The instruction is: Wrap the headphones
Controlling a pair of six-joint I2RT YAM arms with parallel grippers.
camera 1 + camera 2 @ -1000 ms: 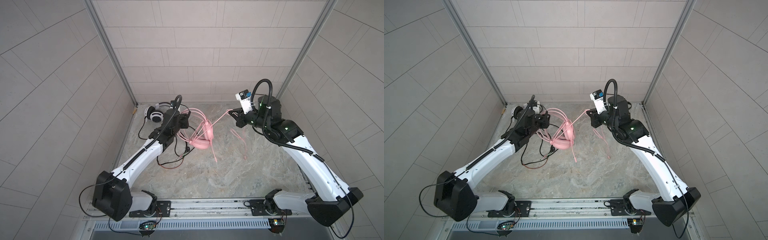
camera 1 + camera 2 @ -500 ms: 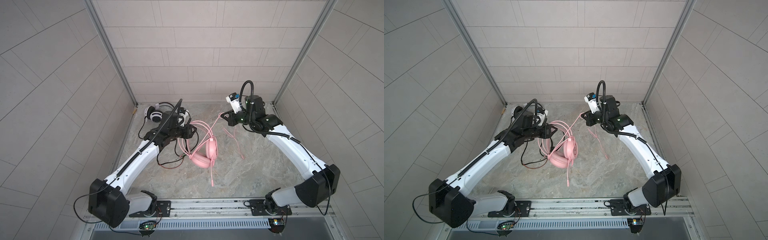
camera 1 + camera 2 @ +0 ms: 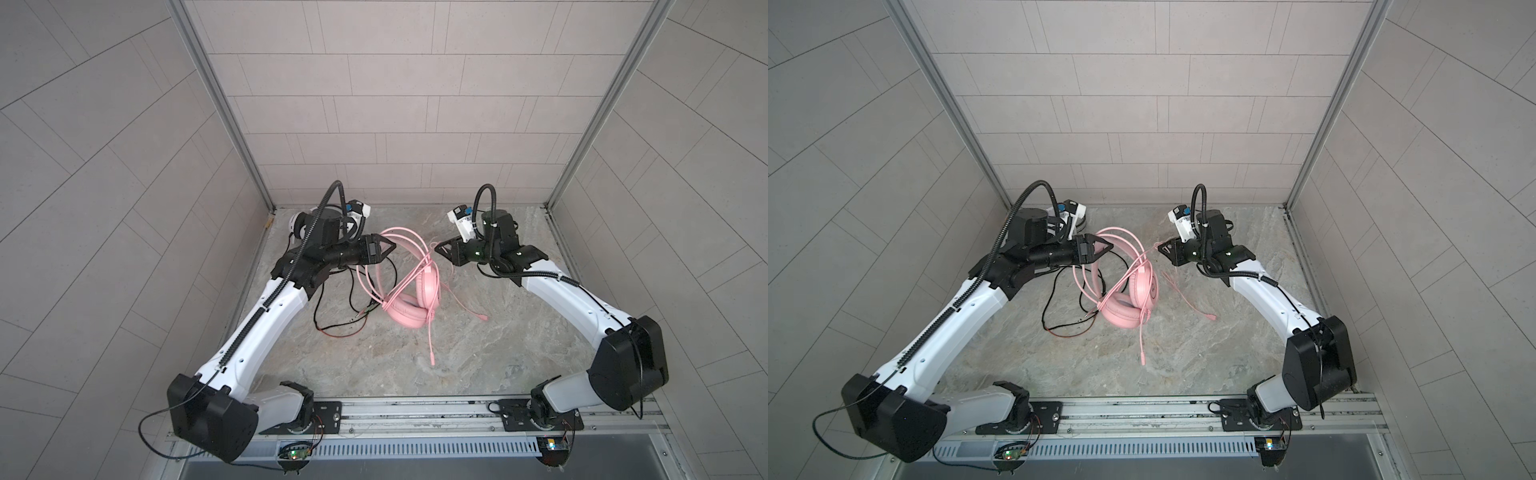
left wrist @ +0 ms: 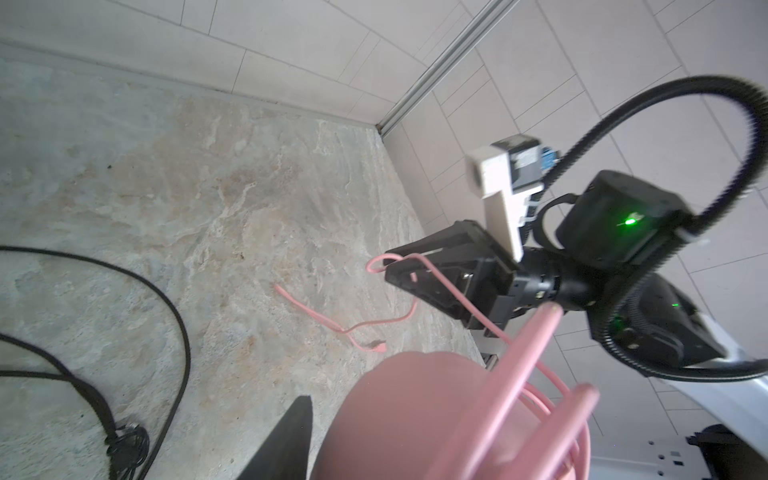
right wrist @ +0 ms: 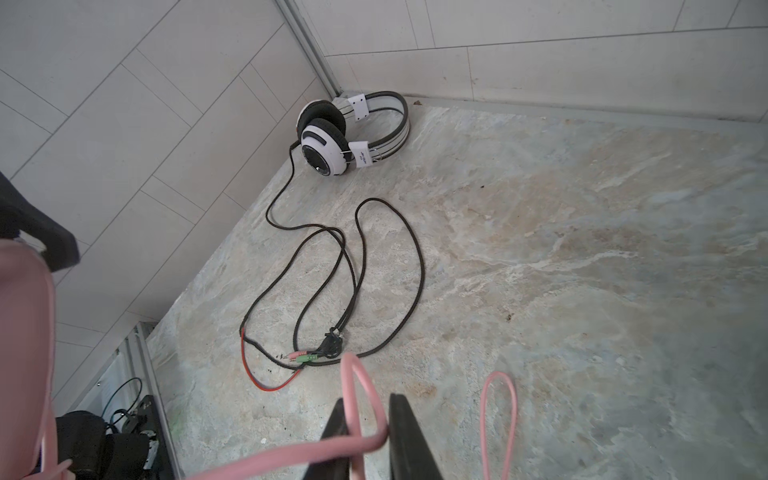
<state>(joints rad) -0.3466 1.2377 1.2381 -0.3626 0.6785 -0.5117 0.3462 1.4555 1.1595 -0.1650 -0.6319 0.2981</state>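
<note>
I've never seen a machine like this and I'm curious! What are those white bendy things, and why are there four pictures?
They are two robot arms, a left arm and a right arm, mounted at the front edge of a stone-patterned table. Two pictures look down from two cameras above. The other two come from a small camera on each arm's wrist. In the middle are pink headphones. In the far corner are white-and-black headphones with a loose black cable. The left fingers hold the pink headphones by the headband. The right fingers stand a little apart, with the pink cable looped between them.
</note>
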